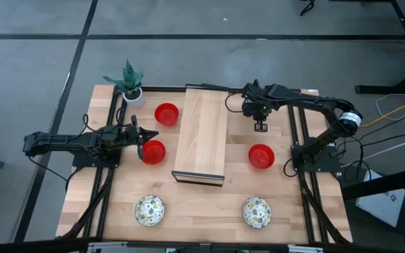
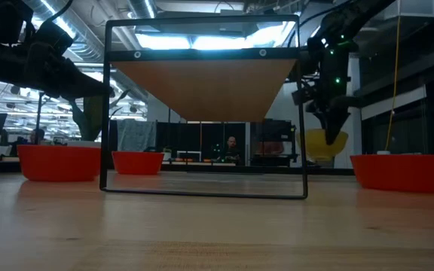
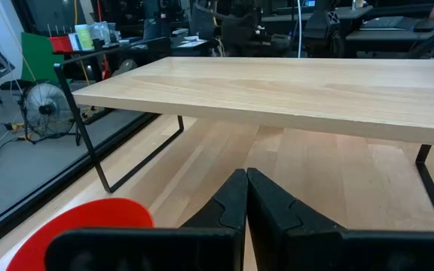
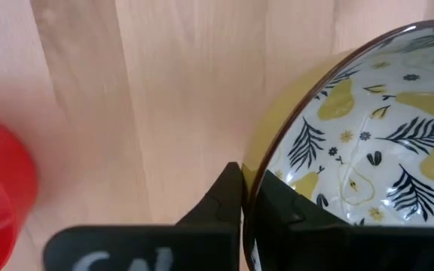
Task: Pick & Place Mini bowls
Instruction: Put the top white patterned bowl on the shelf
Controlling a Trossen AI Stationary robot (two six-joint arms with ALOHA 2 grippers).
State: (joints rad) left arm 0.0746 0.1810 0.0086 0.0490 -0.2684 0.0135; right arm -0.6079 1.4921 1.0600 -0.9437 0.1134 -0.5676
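Note:
My right gripper is shut on a mini bowl, yellow outside and white inside with pears and leaves, lifted right of the wooden shelf; it shows in the low view. My left gripper is shut and empty, just above and beside a red bowl left of the shelf. Two more red bowls and two patterned bowls stand on the table on their bases. My right gripper pinches the bowl's rim, one finger on the yellow outer wall and one finger inside. The fingers point down from above. The bowl hangs below them, roughly level and clear of the table.
The wooden shelf on a black wire frame stands across the table's middle. A small white pot with a green plant stands at the far left corner. Black rails run along both table sides.

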